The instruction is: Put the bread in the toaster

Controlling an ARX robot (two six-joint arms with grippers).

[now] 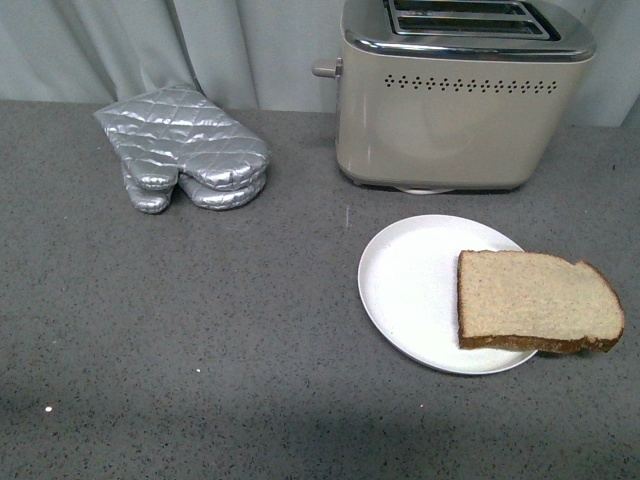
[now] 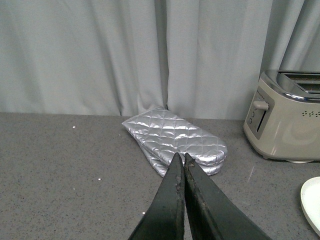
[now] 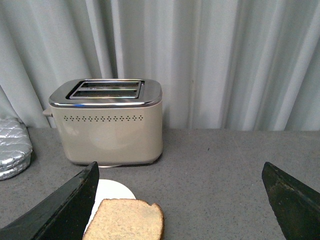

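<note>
The bread point(image 1: 535, 300), a light-brown slice with a darker crust, lies flat on the right side of a white plate point(image 1: 415, 290) and overhangs its right rim. Behind the plate stands the beige toaster point(image 1: 460, 100) with a chrome top and two empty slots. Neither arm shows in the front view. In the right wrist view my right gripper point(image 3: 180, 172) is open, with the bread point(image 3: 127, 220) low between its fingers and the toaster point(image 3: 110, 125) beyond. My left gripper point(image 2: 181, 157) is shut on nothing, hovering over the counter short of the oven mitt.
A silver quilted oven mitt point(image 1: 185, 150) lies at the back left of the grey speckled counter point(image 1: 200, 330). A pale curtain point(image 1: 230, 40) hangs behind everything. The toaster's lever knob point(image 1: 325, 68) sticks out on its left side.
</note>
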